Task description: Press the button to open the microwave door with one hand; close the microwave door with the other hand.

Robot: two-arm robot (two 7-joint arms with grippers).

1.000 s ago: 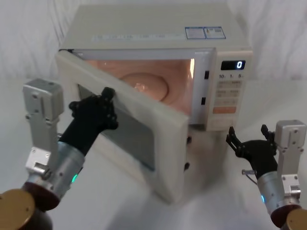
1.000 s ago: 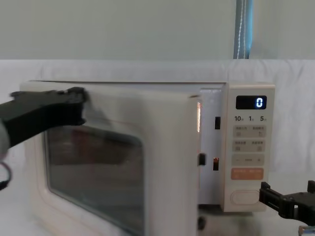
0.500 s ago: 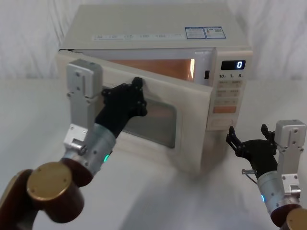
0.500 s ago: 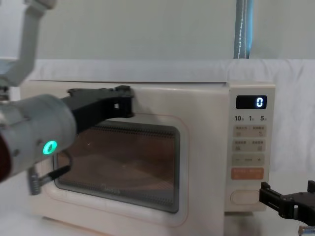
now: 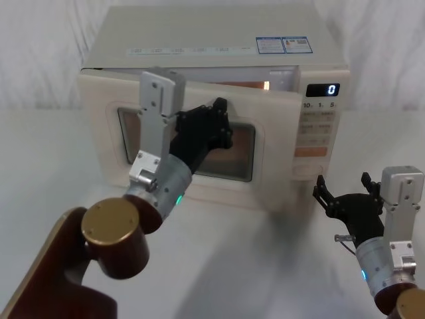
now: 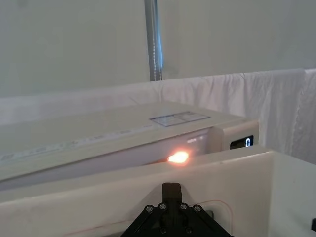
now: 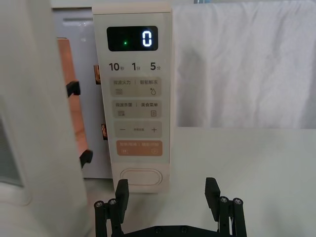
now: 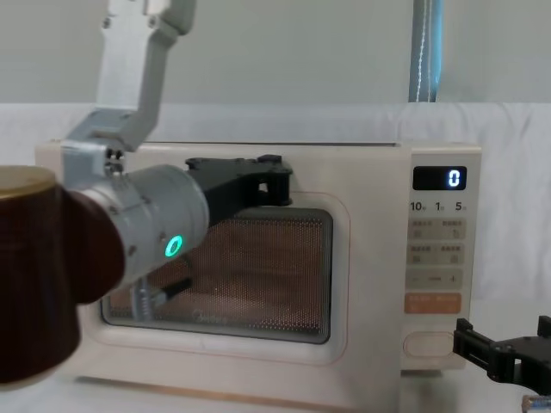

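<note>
- On the white counter (image 5: 265, 266), the cream microwave (image 5: 219, 40) stands at 12 o'clock, its door (image 5: 106, 166) nearly shut, a lit gap showing at the top right edge.
- The left gripper (image 5: 216, 123) presses against the door's upper window frame; whether its prongs are spread or closed cannot be told.
- The right gripper (image 5: 345, 196) hovers at 4 o'clock, prongs spread wide, holding nothing, just in front of the pill-shaped button (image 7: 141, 177).
- The button sits at the bottom of the control panel (image 7: 133, 98), under the orange key (image 7: 139, 147).
</note>
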